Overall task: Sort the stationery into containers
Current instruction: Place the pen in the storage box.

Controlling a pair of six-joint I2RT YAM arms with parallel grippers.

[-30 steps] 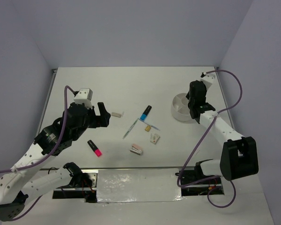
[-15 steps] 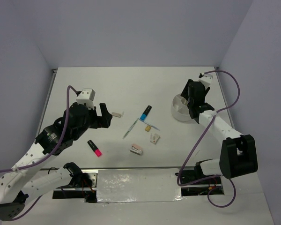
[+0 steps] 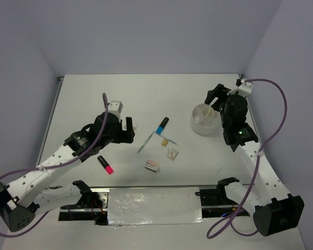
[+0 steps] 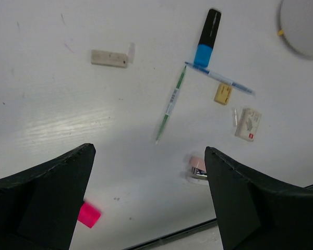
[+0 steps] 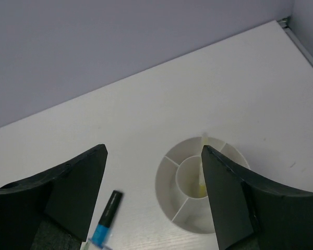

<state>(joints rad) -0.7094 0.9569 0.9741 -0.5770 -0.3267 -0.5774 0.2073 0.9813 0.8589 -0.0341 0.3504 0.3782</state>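
Inventory, near edge outward, as I saw it.

- Pink-ended black highlighter [image 3: 105, 164] – loose on the surface [image 3: 94, 99], closest to the left arm's base.
- Small pinkish item [image 3: 152, 166] – to its right, with a white clip-like piece [image 3: 171, 153] just beyond.
- Yellow eraser [image 4: 223, 93] – just beside a thin blue pen [image 4: 219, 79].
- Greenish pen [image 4: 169, 104] – its far tip met the blue pen near the blue-ended black marker [image 4: 206, 31].
- Whitish eraser [image 4: 112, 56] – apart, to the left.
- Left claw [image 4: 148, 151] – above these, spread wide, gripping nothing.
- Round white tub [image 5: 164, 177] – far right, with a pale yellow pen [image 5: 201, 182] tilted in its centre compartment.
- Right claw [image 5: 153, 151] – over the tub, released and empty.
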